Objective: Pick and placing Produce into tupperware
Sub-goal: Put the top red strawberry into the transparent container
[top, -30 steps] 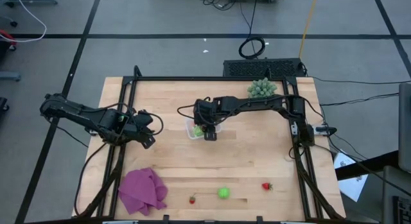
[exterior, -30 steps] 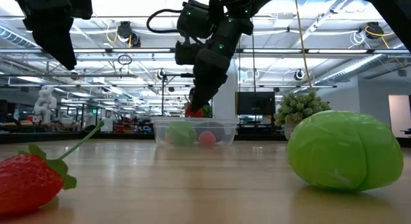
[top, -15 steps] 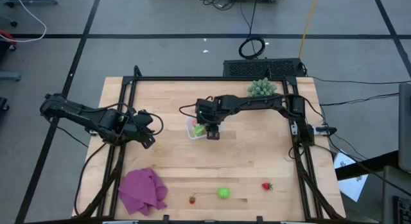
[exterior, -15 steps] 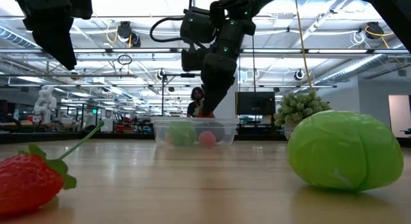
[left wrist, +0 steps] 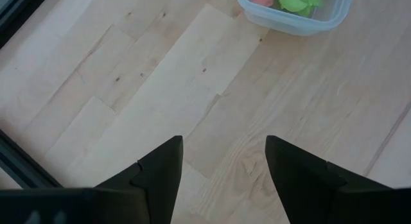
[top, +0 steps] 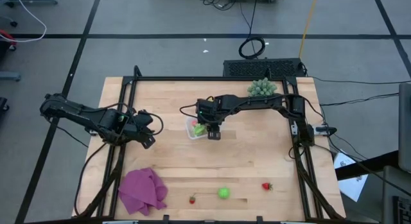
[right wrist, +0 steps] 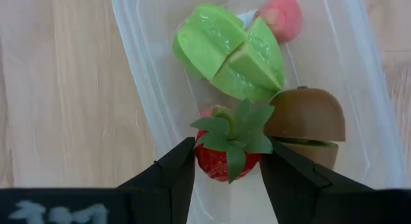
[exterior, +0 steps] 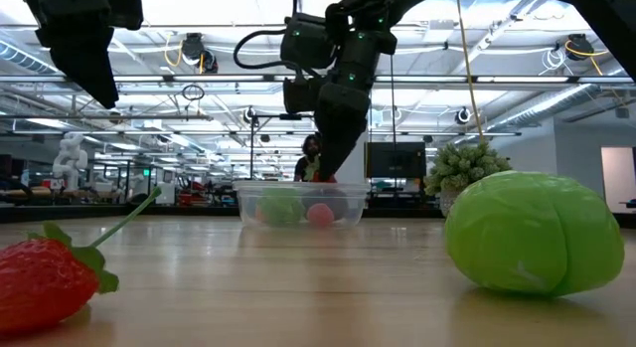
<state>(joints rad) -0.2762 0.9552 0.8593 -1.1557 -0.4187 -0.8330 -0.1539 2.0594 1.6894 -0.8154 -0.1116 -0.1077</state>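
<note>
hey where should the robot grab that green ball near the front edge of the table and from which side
Grip the green ball across its round middle, coming straight down from above. It lies alone on bare table, with the long-stemmed strawberry well clear. The seam across it in the low view could guide where the fingers close.

tupperware (left wrist: pixel 297 18) cropped (far rim), strawberry (right wrist: pixel 226 156) base—hidden
</note>
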